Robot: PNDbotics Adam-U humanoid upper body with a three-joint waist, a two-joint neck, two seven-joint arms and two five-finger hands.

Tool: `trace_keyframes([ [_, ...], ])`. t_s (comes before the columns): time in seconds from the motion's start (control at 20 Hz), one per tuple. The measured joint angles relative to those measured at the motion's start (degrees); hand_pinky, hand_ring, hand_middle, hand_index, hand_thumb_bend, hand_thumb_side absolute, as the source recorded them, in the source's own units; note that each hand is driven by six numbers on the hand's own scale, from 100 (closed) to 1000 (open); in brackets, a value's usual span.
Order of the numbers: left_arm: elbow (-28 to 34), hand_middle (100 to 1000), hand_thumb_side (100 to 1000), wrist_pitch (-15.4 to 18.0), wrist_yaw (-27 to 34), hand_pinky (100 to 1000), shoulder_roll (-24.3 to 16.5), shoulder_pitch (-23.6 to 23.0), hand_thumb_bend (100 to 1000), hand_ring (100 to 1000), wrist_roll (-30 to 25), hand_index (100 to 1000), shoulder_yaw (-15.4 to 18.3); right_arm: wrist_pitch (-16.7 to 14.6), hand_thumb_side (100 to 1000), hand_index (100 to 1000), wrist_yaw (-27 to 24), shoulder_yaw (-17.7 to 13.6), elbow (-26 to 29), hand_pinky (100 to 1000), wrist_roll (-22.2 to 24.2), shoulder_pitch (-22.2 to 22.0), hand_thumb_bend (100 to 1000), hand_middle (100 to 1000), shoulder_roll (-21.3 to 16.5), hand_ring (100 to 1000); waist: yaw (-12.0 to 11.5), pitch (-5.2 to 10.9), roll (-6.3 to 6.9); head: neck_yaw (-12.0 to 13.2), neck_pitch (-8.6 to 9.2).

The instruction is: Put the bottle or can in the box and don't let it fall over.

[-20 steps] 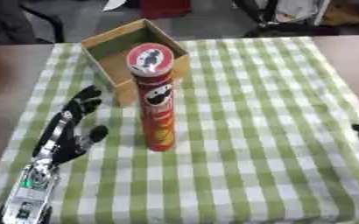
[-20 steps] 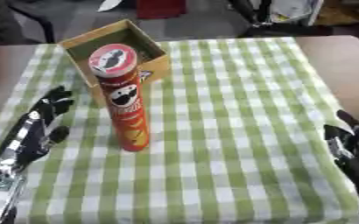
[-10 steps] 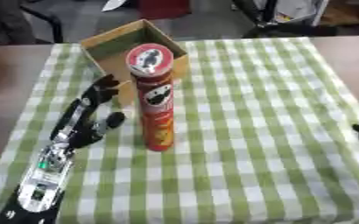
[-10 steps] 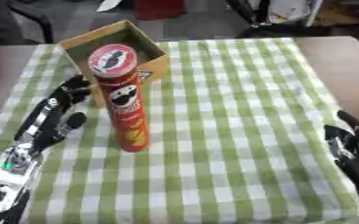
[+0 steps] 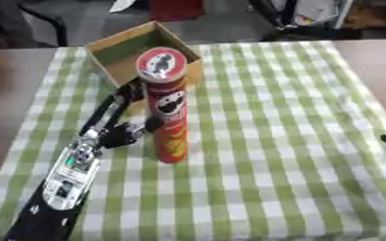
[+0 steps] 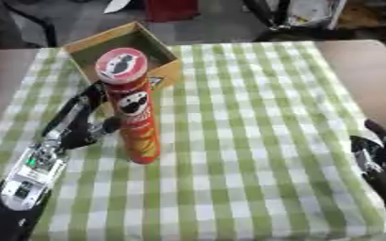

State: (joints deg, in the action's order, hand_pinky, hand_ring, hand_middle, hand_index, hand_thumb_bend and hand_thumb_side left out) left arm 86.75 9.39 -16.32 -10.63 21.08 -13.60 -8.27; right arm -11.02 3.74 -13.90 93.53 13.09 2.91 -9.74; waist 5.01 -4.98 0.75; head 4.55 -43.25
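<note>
A tall red chips can (image 5: 168,113) with a red lid stands upright on the green checked tablecloth, just in front of an open cardboard box (image 5: 114,52) at the back left. My left hand (image 5: 120,127) is right beside the can's left side, fingers straight and reaching up along it, thumb near its middle; I cannot tell if it touches. It is open, with nothing held. My right hand (image 6: 379,155) hovers open above the right edge of the table, far from the can.
The box is empty inside and its near wall stands right behind the can. The checked cloth (image 5: 278,141) stretches wide to the right of the can. Brown table shows past the cloth at both sides. Dark chairs and clutter stand beyond the far edge.
My left arm has moved forward and right, from well left of the can to right beside it. The can and the right hand have stayed put.
</note>
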Motion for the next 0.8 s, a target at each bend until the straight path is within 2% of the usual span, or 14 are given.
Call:
trace_keyframes([
  [0.45,-2.1,859,757,2.2,-0.5,927,-0.5,1.2,799,866,-4.0,991,-1.9,0.1,548,937,0.0,0.2,0.0,988,0.1,0.0,163,1000,0.1,861,0.2,0.12,0.08,0.1,0.0],
  [0.8,-4.2,838,726,2.8,-0.9,923,-0.5,1.8,730,854,-5.5,975,-2.8,0.2,547,937,0.0,0.2,0.0,988,0.2,0.0,162,1000,0.3,861,0.4,0.27,0.11,0.3,0.0],
])
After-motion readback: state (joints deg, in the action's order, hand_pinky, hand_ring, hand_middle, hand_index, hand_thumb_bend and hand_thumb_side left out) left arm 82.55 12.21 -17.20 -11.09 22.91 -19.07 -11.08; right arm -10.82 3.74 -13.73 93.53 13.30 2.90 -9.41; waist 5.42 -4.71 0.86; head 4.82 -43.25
